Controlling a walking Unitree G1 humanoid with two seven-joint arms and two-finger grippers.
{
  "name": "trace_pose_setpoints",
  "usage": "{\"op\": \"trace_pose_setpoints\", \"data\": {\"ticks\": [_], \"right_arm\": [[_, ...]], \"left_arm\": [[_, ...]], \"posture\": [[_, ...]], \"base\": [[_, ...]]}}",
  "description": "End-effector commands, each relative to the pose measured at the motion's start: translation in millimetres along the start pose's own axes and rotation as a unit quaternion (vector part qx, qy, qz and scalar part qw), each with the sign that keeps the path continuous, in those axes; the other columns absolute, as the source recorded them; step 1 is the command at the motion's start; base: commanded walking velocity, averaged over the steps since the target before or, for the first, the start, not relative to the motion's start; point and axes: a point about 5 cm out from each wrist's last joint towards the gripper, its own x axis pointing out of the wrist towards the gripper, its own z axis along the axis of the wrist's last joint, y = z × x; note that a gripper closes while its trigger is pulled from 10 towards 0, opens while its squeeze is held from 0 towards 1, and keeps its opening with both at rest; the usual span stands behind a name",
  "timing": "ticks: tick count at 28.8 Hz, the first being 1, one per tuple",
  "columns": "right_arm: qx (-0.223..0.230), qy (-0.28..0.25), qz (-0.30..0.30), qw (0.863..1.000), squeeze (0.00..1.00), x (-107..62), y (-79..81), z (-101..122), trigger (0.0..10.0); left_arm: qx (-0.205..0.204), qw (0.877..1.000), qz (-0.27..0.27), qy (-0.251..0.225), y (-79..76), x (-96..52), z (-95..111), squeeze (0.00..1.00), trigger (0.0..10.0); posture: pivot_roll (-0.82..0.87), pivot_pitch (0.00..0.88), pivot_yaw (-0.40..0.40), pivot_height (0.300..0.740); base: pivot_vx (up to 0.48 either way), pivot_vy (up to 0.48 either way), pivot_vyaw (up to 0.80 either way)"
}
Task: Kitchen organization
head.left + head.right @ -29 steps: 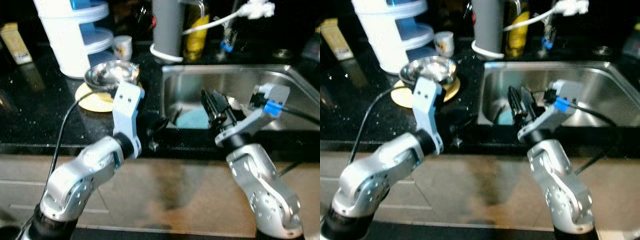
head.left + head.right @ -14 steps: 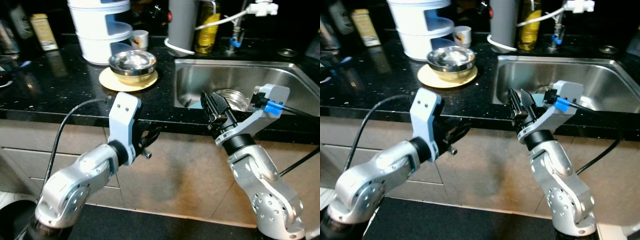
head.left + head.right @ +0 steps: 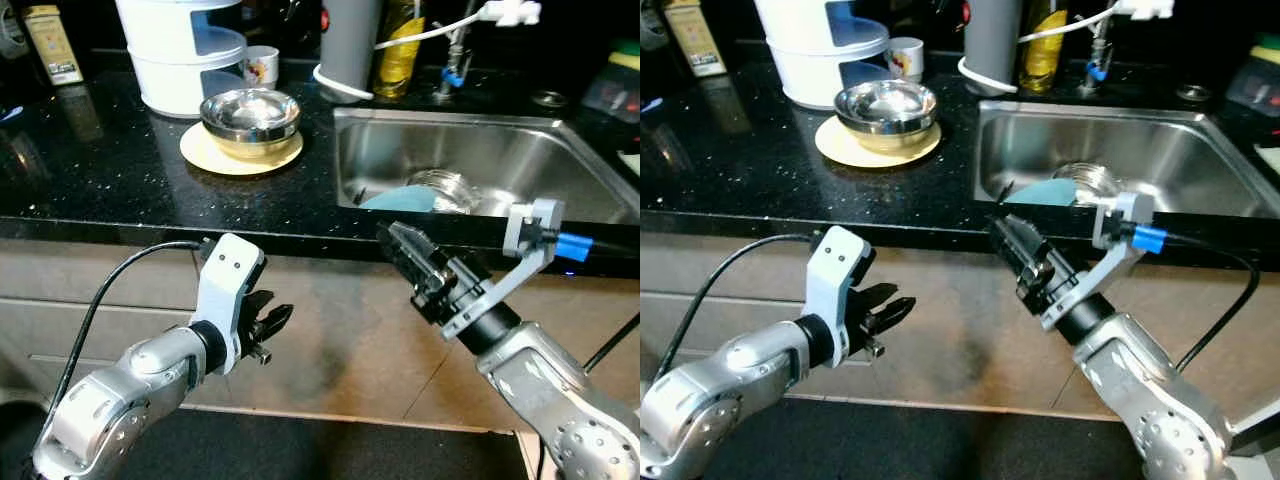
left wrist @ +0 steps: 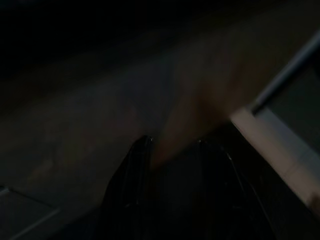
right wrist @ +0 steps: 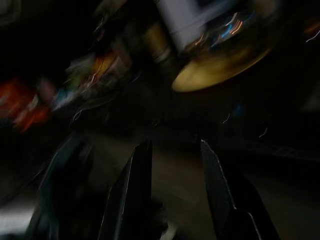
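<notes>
Black worktop [image 3: 90, 170] with sink [image 3: 480, 160] at its right end. Steel bowl [image 3: 250, 115] rests on a yellow plate [image 3: 200, 152] beside the sink. In front of the worktop edge, well apart from the bowl, left claw [image 3: 268, 328] and right claw [image 3: 405, 250] hang released, empty.

Bowl [image 3: 250, 118] on plate [image 3: 212, 160] — left of sink [image 3: 520, 170] — canister [image 3: 180, 50] behind.
</notes>
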Motion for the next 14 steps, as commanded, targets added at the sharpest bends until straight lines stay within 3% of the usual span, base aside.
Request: {"op": "trace_pose_setpoints", "data": {"ticks": [1,4,5,7,10,11,12,13,14], "right_arm": [[0.001,0.06,0.012,0.998,0.0,-15.2,-6.2,-13,10.0],[-0.015,0.15,-0.043,0.988,0.0,-28.3,-26.5,-41,10.0],[-0.015,0.15,-0.043,0.988,0.0,-28.3,-26.5,-41,10.0],[-0.037,0.22,-0.13,0.966,0.0,-39.8,-51.8,-74,10.0],[-0.05,0.278,-0.245,0.928,0.0,-58.0,-82.5,-120,10.0],[-0.052,0.292,-0.292,0.909,0.0,-65.6,-93.8,-144,10.0],[-0.056,0.304,-0.317,0.897,0.0,-70.9,-98.9,-159,10.0],[-0.056,0.304,-0.317,0.897,0.0,-70.9,-98.9,-159,10.0],[-0.057,0.315,-0.33,0.888,0.0,-75.5,-101.6,-178,10.0]], "left_arm": [[0.015,0.999,-0.029,0.034,-2.4,-7.2,-14,0.0,10.0],[0.029,0.994,0.001,0.109,8.4,-10.1,-42,0.0,10.0],[0.029,0.994,0.001,0.109,8.4,-10.1,-42,0.0,10.0],[0.009,0.985,0.06,0.16,17.3,-10.4,-71,0.0,10.0],[-0.028,0.972,0.133,0.19,22.1,-9.3,-108,0.0,10.0],[-0.037,0.966,0.169,0.193,25.5,-8.5,-126,0.0,10.0],[-0.042,0.961,0.192,0.195,26.8,-8.6,-139,0.0,10.0],[-0.042,0.961,0.192,0.195,26.8,-8.6,-139,0.0,10.0],[-0.07,0.955,0.216,0.191,28.7,-8.9,-154,0.0,10.0]], "posture": [[-0.07,0.185,-0.031,0.74],[-0.07,0.185,-0.03,0.74],[-0.07,0.185,-0.03,0.74],[-0.06,0.188,-0.022,0.74],[-0.06,0.19,-0.015,0.74],[-0.06,0.19,-0.015,0.74],[-0.06,0.19,-0.015,0.74],[-0.06,0.19,-0.015,0.74],[-0.06,0.186,-0.011,0.74]], "base": [[0.0,0.0,0.0],[0.0,0.0,0.0],[0.0,0.0,0.0],[0.0,0.0,0.0],[0.0,0.0,0.0],[0.0,0.0,0.0],[0.0,0.0,0.0],[0.0,0.0,0.0],[0.0,0.0,0.0]]}}
